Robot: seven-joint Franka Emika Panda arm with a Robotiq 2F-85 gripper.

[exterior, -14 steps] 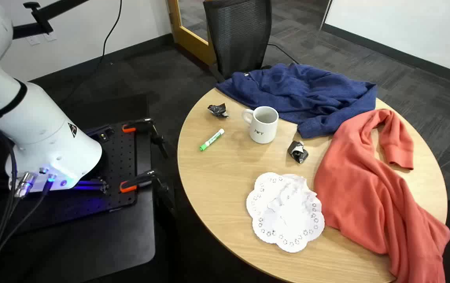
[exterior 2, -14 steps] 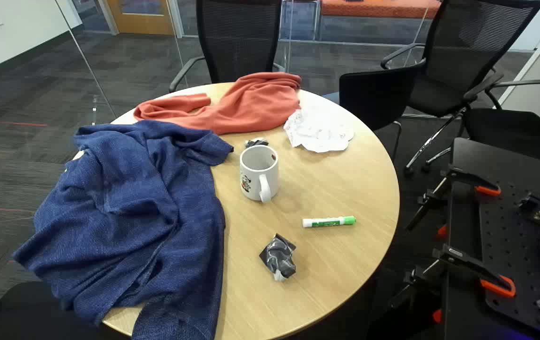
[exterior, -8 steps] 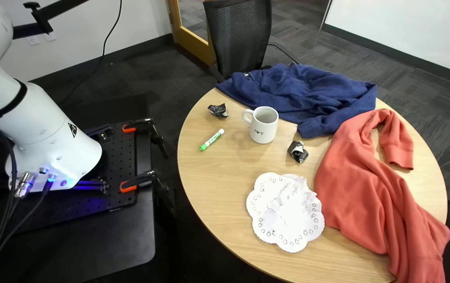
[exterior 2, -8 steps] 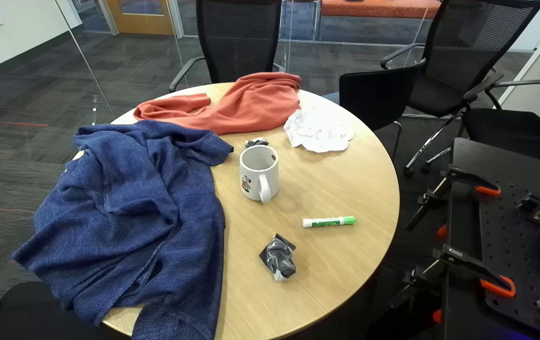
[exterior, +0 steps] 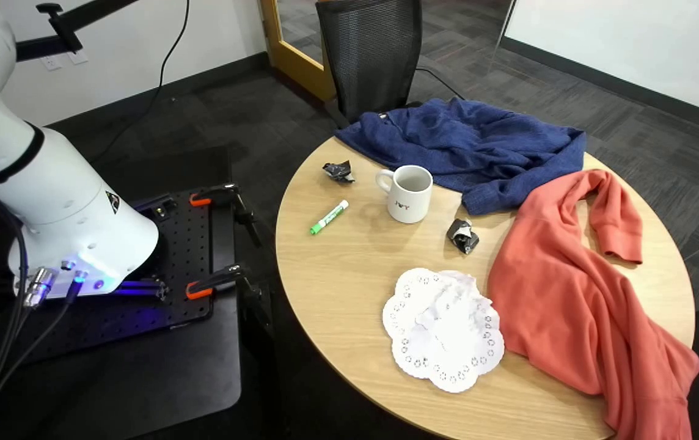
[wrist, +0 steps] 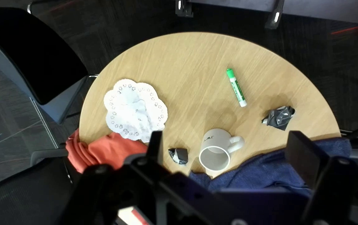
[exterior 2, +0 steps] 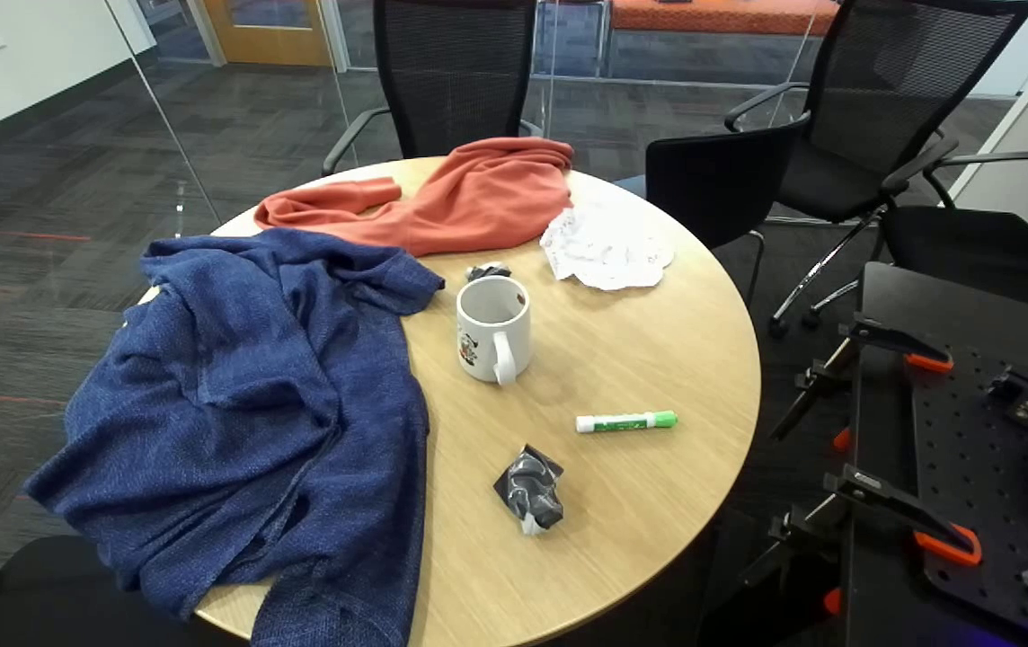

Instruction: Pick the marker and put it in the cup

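The marker lies flat on the round table, green and white with a bright green cap. It shows in both exterior views [exterior: 329, 217] [exterior 2: 626, 421] and in the wrist view [wrist: 236, 88]. The cup, a white mug with a side handle, stands upright near it in both exterior views [exterior: 409, 198] [exterior 2: 489, 346] and in the wrist view [wrist: 215, 142]. My gripper [wrist: 226, 135] is open, with its fingers wide apart and nothing between them. It is high above the table, looking down. The gripper is out of frame in both exterior views.
Crumpled black wrappers [exterior: 338, 172] [exterior: 463, 236] lie on either side of the cup. A white doily [exterior: 444, 330], a blue garment [exterior: 478, 146] and a coral garment [exterior: 575, 293] lie on the table [exterior: 325, 287]. Black clamps [exterior: 218, 281] grip the robot's stand.
In an exterior view the arm's upper part has shifted very slightly to the left. The marker, the cup and the other objects have not moved.
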